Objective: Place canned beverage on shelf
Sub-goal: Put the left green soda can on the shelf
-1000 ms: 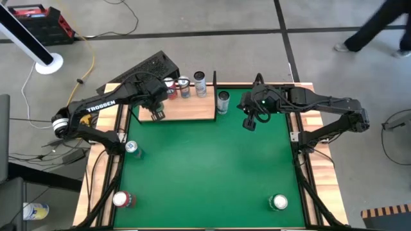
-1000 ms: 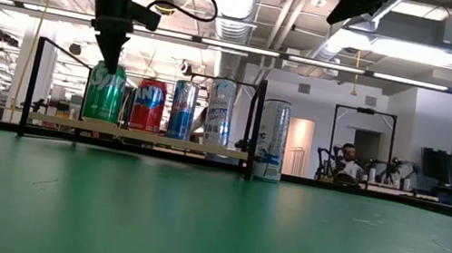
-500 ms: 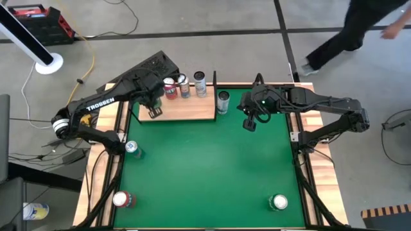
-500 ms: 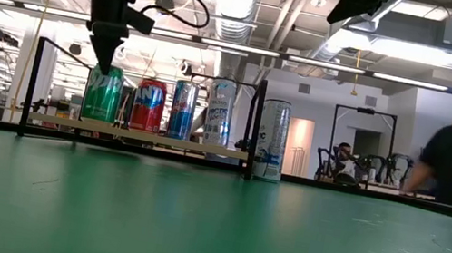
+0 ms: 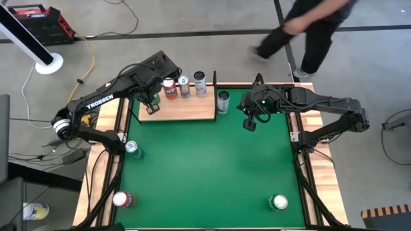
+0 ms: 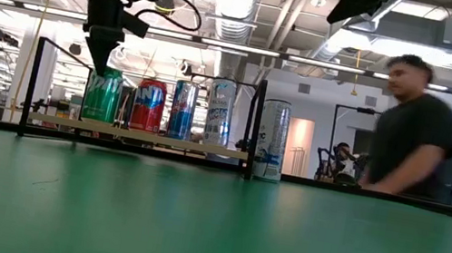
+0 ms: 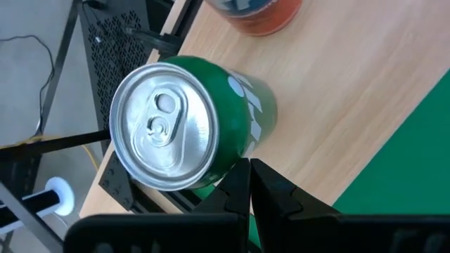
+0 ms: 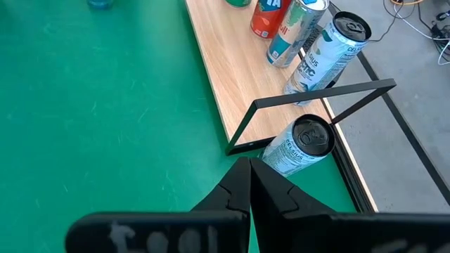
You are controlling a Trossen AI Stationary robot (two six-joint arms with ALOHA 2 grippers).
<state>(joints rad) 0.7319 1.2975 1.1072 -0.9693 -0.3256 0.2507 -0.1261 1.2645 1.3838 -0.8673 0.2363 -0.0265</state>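
Observation:
A green can (image 7: 184, 126) stands upright on its base at the left end of the pale wooden shelf (image 5: 189, 110), also in the low view (image 6: 102, 97). A red can (image 5: 169, 88), a blue-and-silver can (image 5: 184, 85) and a white can (image 5: 200, 82) stand beside it in a row. My left gripper (image 7: 249, 169) is shut and empty, just above the green can and a little to its side (image 6: 99, 61). My right gripper (image 5: 249, 123) is shut and empty, hanging over the green table right of the shelf.
A tall silver can (image 5: 223, 101) stands on the table just outside the shelf's black end frame (image 8: 316, 105). Other cans stand at the left edge (image 5: 131, 149), near left corner (image 5: 122, 200) and near right corner (image 5: 279, 203). A person (image 6: 405, 129) walks past behind the table.
My left gripper has moved slightly toward the table's far left corner, still just above the green can, which stays upright on the shelf. A person has walked across behind the table.

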